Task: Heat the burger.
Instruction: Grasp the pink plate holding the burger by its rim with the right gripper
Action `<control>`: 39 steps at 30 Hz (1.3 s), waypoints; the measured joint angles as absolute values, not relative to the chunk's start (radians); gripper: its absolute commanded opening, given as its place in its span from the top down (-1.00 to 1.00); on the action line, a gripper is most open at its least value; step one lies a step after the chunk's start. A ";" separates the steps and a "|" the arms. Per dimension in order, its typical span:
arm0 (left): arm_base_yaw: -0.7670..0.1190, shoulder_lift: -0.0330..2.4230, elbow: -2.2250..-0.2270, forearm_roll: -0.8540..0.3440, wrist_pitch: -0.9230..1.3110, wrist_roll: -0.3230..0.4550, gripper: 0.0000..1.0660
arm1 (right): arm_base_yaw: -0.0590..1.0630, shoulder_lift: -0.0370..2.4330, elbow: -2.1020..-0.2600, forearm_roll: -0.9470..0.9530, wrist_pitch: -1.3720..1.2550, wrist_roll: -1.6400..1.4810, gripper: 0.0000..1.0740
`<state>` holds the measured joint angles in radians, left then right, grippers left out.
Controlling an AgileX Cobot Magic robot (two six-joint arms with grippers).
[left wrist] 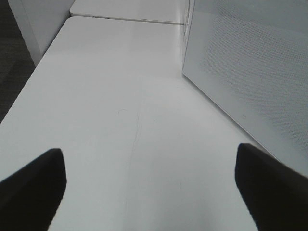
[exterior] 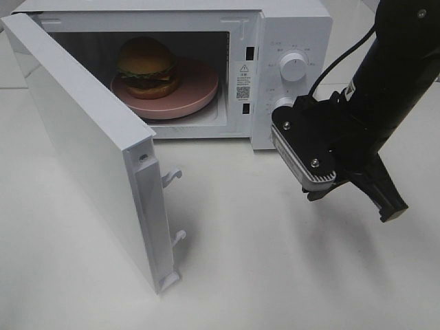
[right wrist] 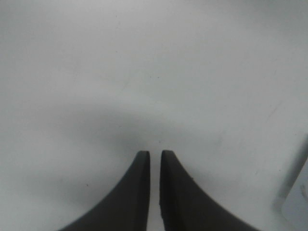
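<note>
The burger [exterior: 146,65] sits on its plate [exterior: 199,93] inside the microwave [exterior: 289,27] at the upper middle of the frame, the door [exterior: 75,130] not yet shut; my left gripper [left wrist: 149,150] gapes empty, my right gripper [right wrist: 155,156] is nearly closed on nothing

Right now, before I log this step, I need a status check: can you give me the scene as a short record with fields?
burger: on the plate, inside the microwave
door: wide open
left gripper: open, empty, above the table
right gripper: jaws nearly together, empty, above the table in front of the microwave's control side
not yet done: door not closed
</note>
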<state>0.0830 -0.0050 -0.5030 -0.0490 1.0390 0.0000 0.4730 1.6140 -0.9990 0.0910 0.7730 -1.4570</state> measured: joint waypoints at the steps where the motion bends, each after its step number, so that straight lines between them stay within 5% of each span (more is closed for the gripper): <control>1: 0.083 -0.005 -0.503 -0.049 1.039 0.000 -0.63 | 0.473 1.614 -0.999 0.058 0.766 -1.459 0.70; 4: 0.083 -0.005 -0.503 -0.049 1.039 0.000 -0.63 | 0.473 1.614 -0.999 0.048 0.762 -1.460 0.58; 6: 0.083 -0.005 -0.503 -0.049 1.039 0.000 -0.63 | 0.473 1.614 -0.999 0.024 0.737 -1.460 0.26; 7: 0.083 -0.005 -0.503 -0.049 1.039 0.000 -0.63 | 0.473 1.614 -0.999 0.024 0.737 -1.460 0.26; 11: 0.083 -0.005 -0.503 -0.049 1.039 0.000 -0.63 | 0.490 1.614 -0.999 0.000 0.692 -1.423 -0.34; 12: 0.083 -0.005 -0.503 -0.049 1.039 0.000 -0.63 | 0.490 1.614 -0.999 0.000 0.692 -1.423 -0.34; 14: 0.083 -0.005 -0.503 -0.049 1.039 0.000 -0.63 | 0.502 1.614 -0.999 -0.014 0.645 -1.324 -0.75; 39: 0.083 -0.005 -0.503 -0.049 1.039 0.000 -0.63 | 0.562 1.693 -1.149 -0.139 0.503 -1.193 -0.75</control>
